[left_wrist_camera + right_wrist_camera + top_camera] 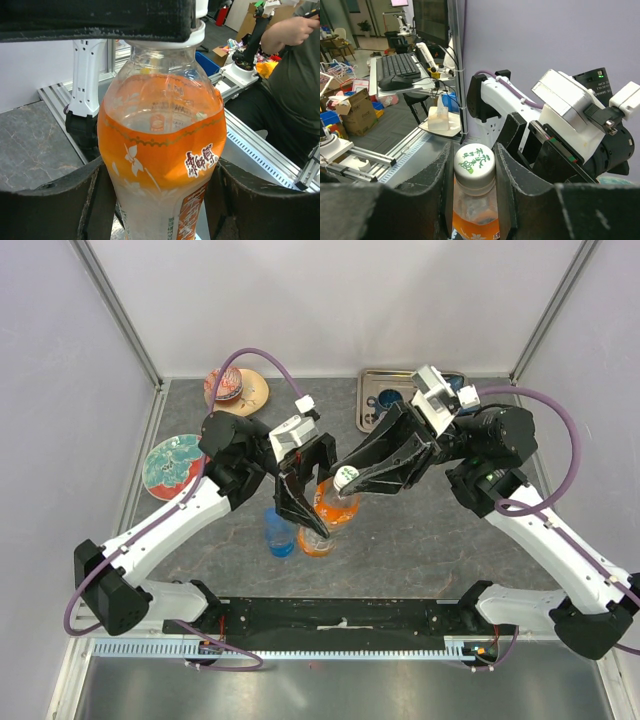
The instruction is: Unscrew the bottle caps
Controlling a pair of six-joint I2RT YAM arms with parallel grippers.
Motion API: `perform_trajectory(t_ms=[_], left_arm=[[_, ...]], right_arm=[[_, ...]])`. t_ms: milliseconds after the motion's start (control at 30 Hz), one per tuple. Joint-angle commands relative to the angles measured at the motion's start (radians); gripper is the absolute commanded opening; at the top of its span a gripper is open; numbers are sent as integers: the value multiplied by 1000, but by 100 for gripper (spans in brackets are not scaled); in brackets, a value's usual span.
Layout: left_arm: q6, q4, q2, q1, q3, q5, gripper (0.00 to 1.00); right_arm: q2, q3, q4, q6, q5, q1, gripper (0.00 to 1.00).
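A clear bottle with an orange label and a white cap (345, 478) is held tilted above the table. My left gripper (312, 517) is shut on its body; in the left wrist view the bottle (160, 150) fills the gap between both fingers (50, 200). My right gripper (350, 483) is shut on the white cap (474, 161), with a pad pressed on each side. A blue-tinted bottle (280, 533) stands on the table just left of the held bottle. The red-labelled bottles and the other caps are not clearly in view.
A metal tray (372, 415) with small items sits at the back right. A teal and red plate (172, 465) lies at the left, and a wooden plate with a bowl (236, 388) at the back left. Walls enclose the table.
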Motion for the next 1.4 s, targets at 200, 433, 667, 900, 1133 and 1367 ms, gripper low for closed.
perform_trajectory(t_ms=[200, 433, 667, 900, 1133, 1367], left_arm=[[-13, 0, -7, 24, 26, -63, 56], [148, -194, -32, 41, 27, -81, 56], [143, -194, -27, 41, 27, -87, 57], [152, -207, -32, 41, 26, -96, 58], [310, -388, -47, 42, 52, -225, 58], [543, -621, -95, 21, 67, -625, 59]], right_arm=[[-13, 45, -231, -127, -119, 10, 0], [-29, 93, -292, -131, -105, 10, 26], [-36, 99, -333, -148, -4, 4, 60], [-30, 145, -394, -165, 100, -12, 77], [-13, 275, -563, -217, 420, -13, 96], [-35, 314, -733, -200, 916, -13, 94]])
